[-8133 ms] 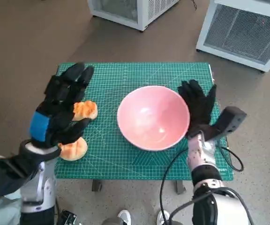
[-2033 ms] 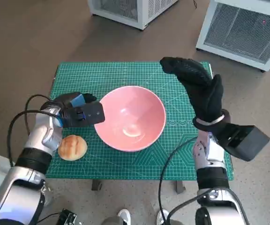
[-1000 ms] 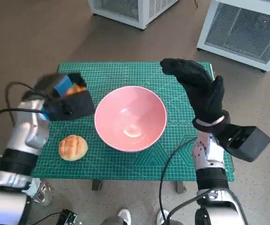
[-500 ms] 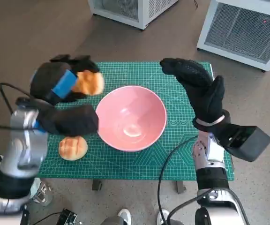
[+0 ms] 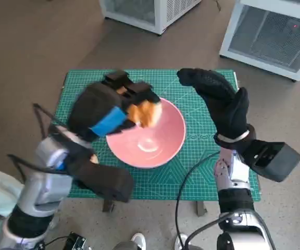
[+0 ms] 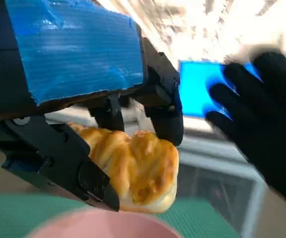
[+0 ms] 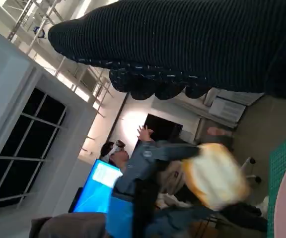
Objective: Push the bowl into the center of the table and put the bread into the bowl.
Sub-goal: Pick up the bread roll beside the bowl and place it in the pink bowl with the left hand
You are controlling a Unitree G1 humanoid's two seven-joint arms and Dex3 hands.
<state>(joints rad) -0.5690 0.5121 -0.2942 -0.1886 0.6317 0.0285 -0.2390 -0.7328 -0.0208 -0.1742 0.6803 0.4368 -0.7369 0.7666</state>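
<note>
A pink bowl [image 5: 160, 139] stands near the middle of the green mat [image 5: 202, 172]. My left hand [image 5: 111, 107] grips a golden bread roll [image 5: 144, 112] and holds it above the bowl. In the left wrist view that roll [image 6: 133, 168] sits between the black fingers [image 6: 165, 116], just over the bowl's pink rim [image 6: 98, 229]. My right hand [image 5: 220, 101] is raised beside the bowl's right side, fingers spread, holding nothing. The right wrist view shows the roll [image 7: 215, 181] as a blur. The second roll is hidden behind my left arm.
White cabinets with grilles [image 5: 267, 31] stand on the floor beyond the table. The left arm's black wrist block [image 5: 100, 179] hangs over the mat's front left. A person [image 7: 143, 168] wearing a headset appears in the right wrist view.
My left hand has carried the roll from the mat's left side to above the bowl. The right hand has stayed raised. The bowl has not moved since a second ago.
</note>
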